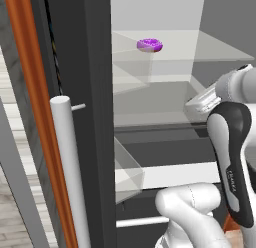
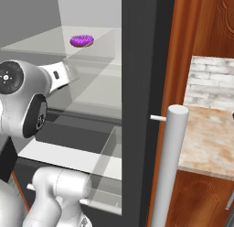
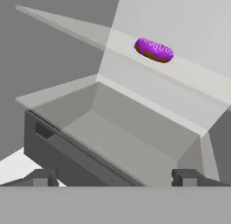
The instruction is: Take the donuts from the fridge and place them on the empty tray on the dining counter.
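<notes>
Fridge (image 1: 95, 92) open before me, white inside: my gripper (image 3: 115, 177), jaws spread and empty, faces the shelves, one donut (image 3: 154, 49) lying beyond and above them.

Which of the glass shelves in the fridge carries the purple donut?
The upper glass shelf carries the donut. The lower glass shelf, beneath it, is level with the open gripper and bears nothing visible.

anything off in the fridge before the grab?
Nothing stands out. One donut lies flat on an upper glass shelf of the open fridge, intact, nothing spilled. The gripper is open, short of it.
</notes>
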